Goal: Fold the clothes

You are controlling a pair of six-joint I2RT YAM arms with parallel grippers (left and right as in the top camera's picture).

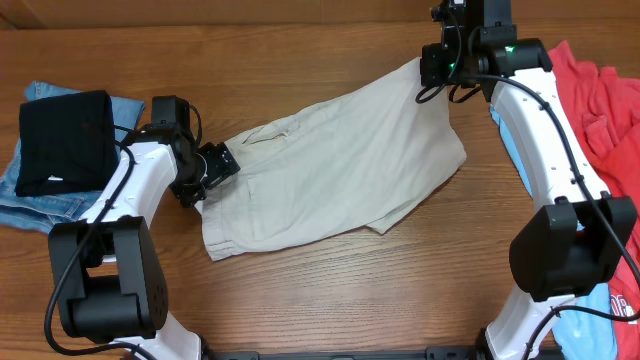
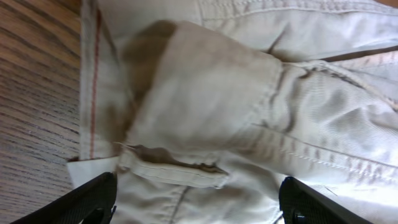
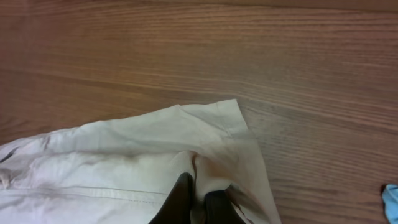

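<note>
Beige shorts (image 1: 340,160) lay spread across the middle of the tabletop (image 1: 300,40), one end toward the left edge, the other toward the far right corner. We saw the left gripper (image 1: 213,166) at the left end, fingers (image 2: 87,202) spread wide, released, over bunched cloth. The right gripper (image 3: 200,202) was clenched, grasping the shorts' corner near the far edge. A red top (image 1: 600,90) sat at the right edge, and a black garment (image 1: 65,140) on denim (image 1: 40,205) at the left edge.
</note>
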